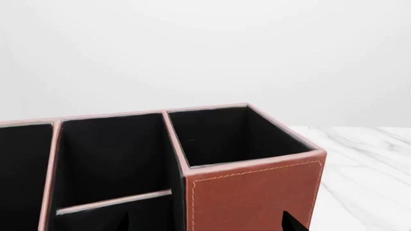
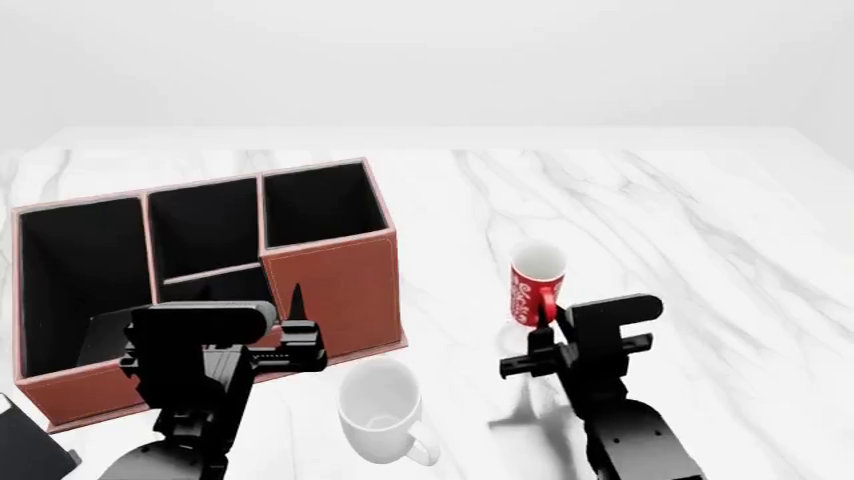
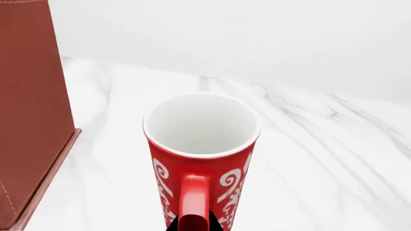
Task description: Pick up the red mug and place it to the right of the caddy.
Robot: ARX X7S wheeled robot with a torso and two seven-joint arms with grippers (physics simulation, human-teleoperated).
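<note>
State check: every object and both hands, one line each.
Small red cylindrical mug with white swirls: upright, empty, held just above the marble table to the caddy's right.
Reddish-brown leather-look caddy: upright, visible compartments empty.
Plain white footed mug: upright, empty.
Right hand: holding the red mug by its handle.
Left hand: by the caddy, holding nothing visible.

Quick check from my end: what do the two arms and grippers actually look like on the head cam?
Both are matte black throughout. The left gripper has thin pointed fingers on a boxy, ribbed block. The right gripper sits on a blocky bracket above a rounded forearm. No cables, markings or sleeves are visible.
</note>
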